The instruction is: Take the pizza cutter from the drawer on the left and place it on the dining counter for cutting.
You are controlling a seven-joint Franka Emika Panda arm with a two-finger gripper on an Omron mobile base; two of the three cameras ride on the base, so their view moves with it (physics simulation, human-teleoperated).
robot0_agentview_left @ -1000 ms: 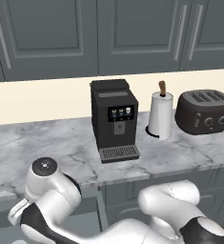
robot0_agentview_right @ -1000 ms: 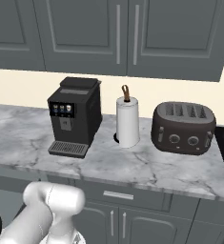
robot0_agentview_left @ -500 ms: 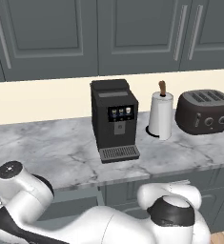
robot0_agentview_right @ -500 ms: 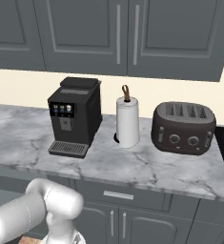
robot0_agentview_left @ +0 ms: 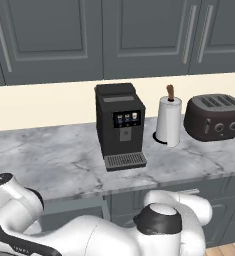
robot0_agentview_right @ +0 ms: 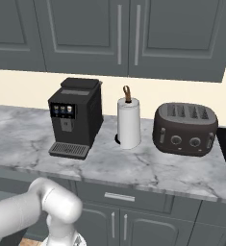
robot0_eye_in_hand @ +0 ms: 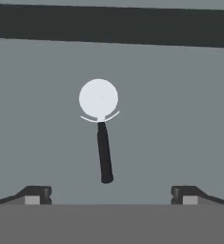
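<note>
The pizza cutter (robot0_eye_in_hand: 102, 128) lies flat on the grey floor of the open drawer (robot0_eye_in_hand: 180, 119); its silvery-white wheel points to the top of the hand view and its black handle points toward me. My gripper (robot0_eye_in_hand: 111, 195) hovers above it, open, with the fingertips (robot0_eye_in_hand: 37, 194) spread wide on either side of the handle end and touching nothing. A dark band (robot0_eye_in_hand: 111, 28) crosses the top, one wall of the drawer. In the base views my arm (robot0_agentview_left: 139, 230) bends low and to the left, below the worktop edge. The dining counter is out of view.
On the marble worktop (robot0_agentview_left: 49, 160) with beige backsplash stand a black coffee machine (robot0_agentview_left: 119, 125), a paper towel roll (robot0_agentview_left: 168, 120) and a dark toaster (robot0_agentview_left: 214, 116). Grey wall cabinets hang above. A closed drawer with a silver handle (robot0_agentview_right: 119, 196) sits under the worktop.
My arm has swung further down and to the left; its wrist joint has dropped toward the left edge of the left base view. The worktop items have not moved.
</note>
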